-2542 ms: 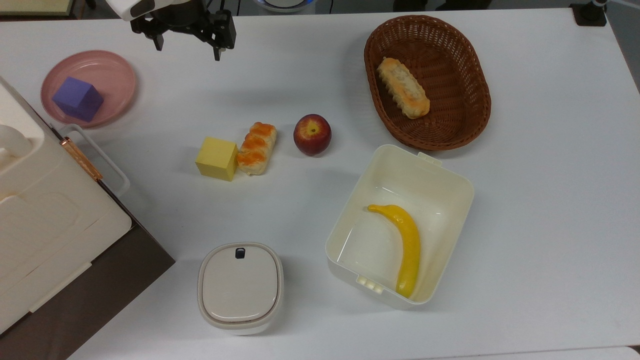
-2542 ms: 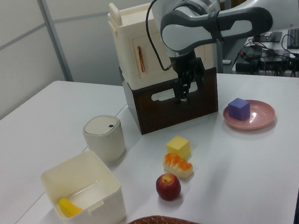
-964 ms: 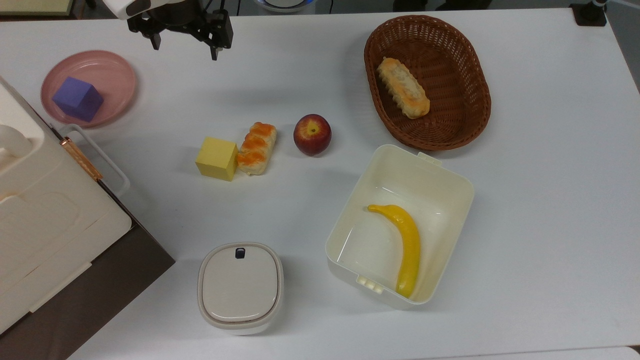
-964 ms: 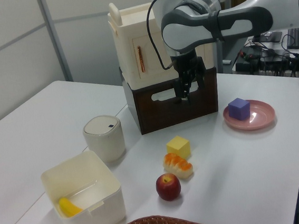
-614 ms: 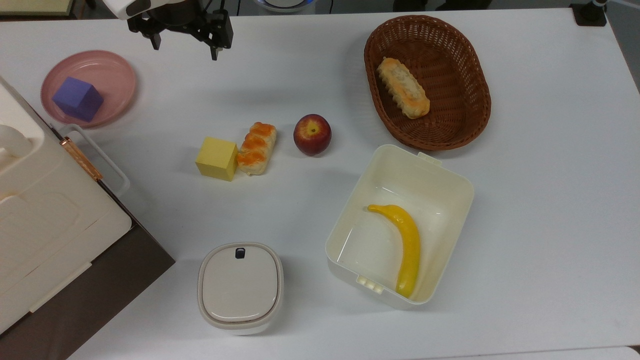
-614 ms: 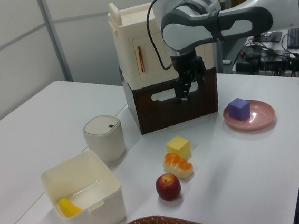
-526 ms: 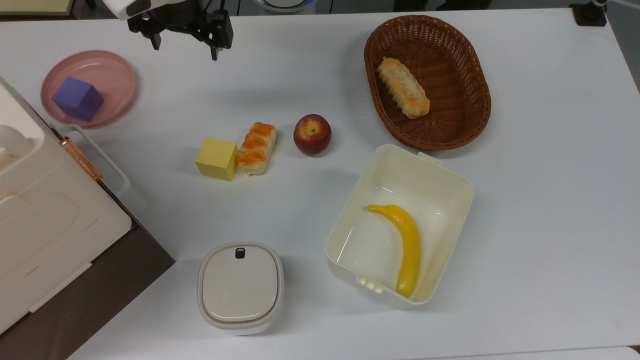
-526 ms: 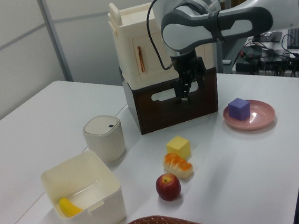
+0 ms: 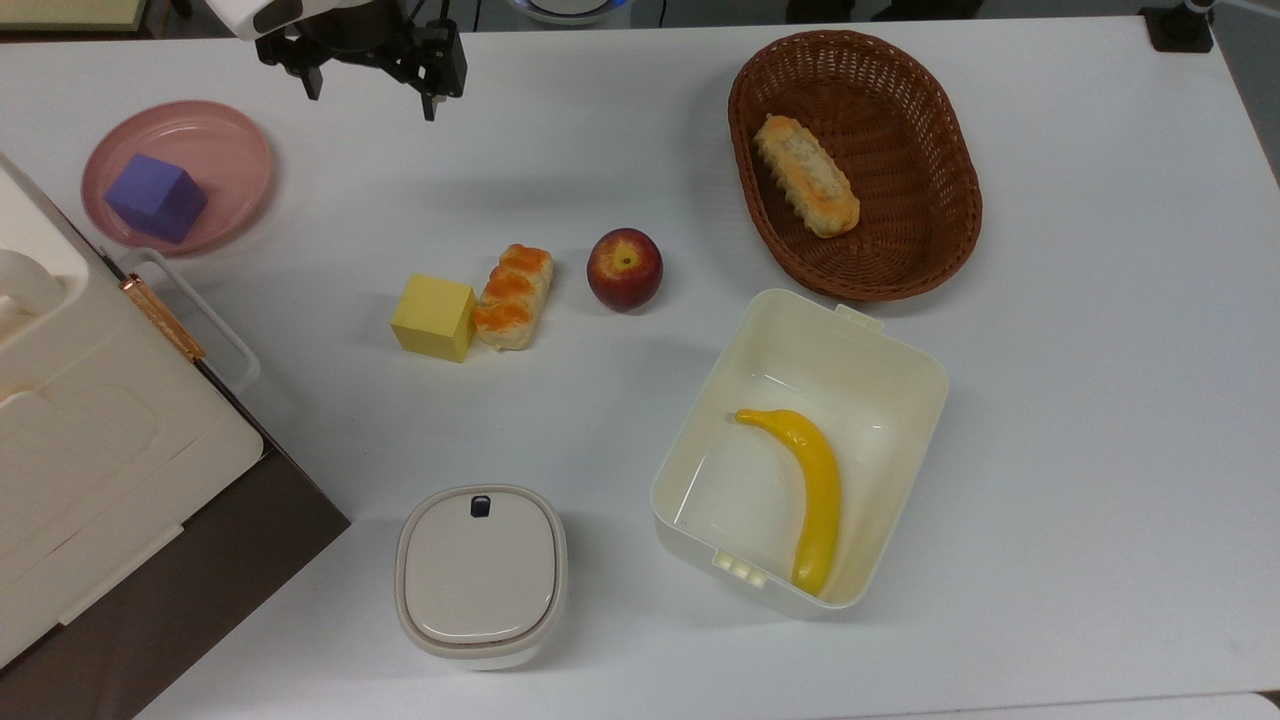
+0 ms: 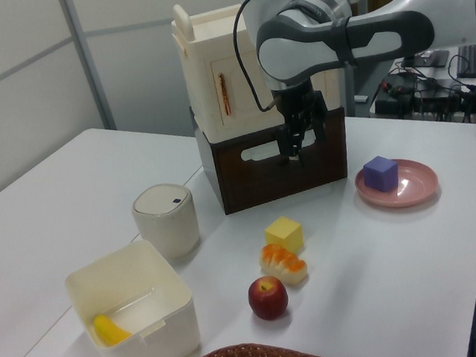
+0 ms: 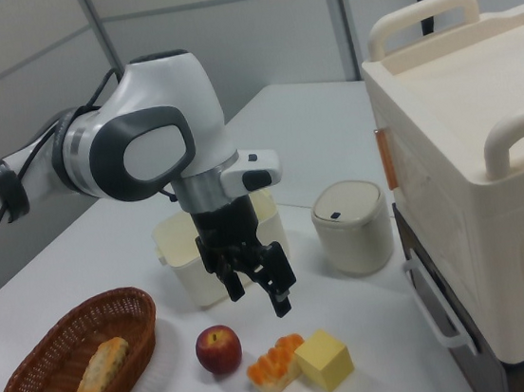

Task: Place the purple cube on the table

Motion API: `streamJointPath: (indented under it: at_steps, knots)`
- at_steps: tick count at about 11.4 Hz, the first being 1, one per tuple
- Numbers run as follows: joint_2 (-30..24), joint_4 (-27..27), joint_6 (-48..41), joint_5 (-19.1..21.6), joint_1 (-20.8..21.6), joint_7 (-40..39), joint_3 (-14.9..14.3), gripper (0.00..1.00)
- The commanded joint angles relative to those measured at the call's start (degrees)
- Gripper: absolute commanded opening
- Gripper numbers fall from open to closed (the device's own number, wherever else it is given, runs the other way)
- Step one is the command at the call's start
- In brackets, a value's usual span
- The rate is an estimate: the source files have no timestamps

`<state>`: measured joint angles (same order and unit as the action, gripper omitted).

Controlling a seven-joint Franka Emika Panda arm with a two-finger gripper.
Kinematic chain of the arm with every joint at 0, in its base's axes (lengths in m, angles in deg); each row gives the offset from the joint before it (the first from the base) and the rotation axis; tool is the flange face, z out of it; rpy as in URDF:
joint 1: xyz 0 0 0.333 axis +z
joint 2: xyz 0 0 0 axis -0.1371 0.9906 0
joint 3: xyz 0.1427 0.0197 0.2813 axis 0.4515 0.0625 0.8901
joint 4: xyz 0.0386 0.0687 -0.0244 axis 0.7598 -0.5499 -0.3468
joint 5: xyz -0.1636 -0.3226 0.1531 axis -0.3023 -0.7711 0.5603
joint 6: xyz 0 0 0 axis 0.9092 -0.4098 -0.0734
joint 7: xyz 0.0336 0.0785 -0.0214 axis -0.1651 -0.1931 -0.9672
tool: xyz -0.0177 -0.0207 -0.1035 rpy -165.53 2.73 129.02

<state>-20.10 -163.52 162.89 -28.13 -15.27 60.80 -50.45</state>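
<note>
The purple cube [image 9: 155, 197] [image 10: 381, 173] rests on the pink round plate [image 9: 228, 140] [image 10: 418, 188], near the top view's left edge. My gripper [image 9: 372, 102] [image 10: 293, 158] [image 11: 258, 300] hangs well above the white table [image 9: 1100, 400], to the top view's upper right of the plate and apart from the cube. Its fingers are spread open and hold nothing.
A yellow cube [image 9: 433, 317], a glazed pastry [image 9: 513, 296] and an apple [image 9: 624, 269] lie mid-table. A wicker basket [image 9: 930, 130] holds bread. An open cream box [image 9: 880, 350] holds a banana [image 9: 815, 490]. A lidded canister [image 9: 480, 575] and a cream case on a brown crate [image 9: 110, 440] stand at the top view's left.
Over 2.5 s the gripper has drifted slightly toward the top view's upper left, still open. Nothing on the table has moved.
</note>
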Motion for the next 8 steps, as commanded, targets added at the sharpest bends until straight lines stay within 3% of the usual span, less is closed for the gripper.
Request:
streamJointPath:
  at_steps: [1,8]
  knots:
    - [-0.69,-0.56,-1.11,-1.03,0.8,-0.32,-0.5,1.0]
    - [-0.69,-0.64,-1.73,-1.03,0.8,-0.32,-0.5,1.0]
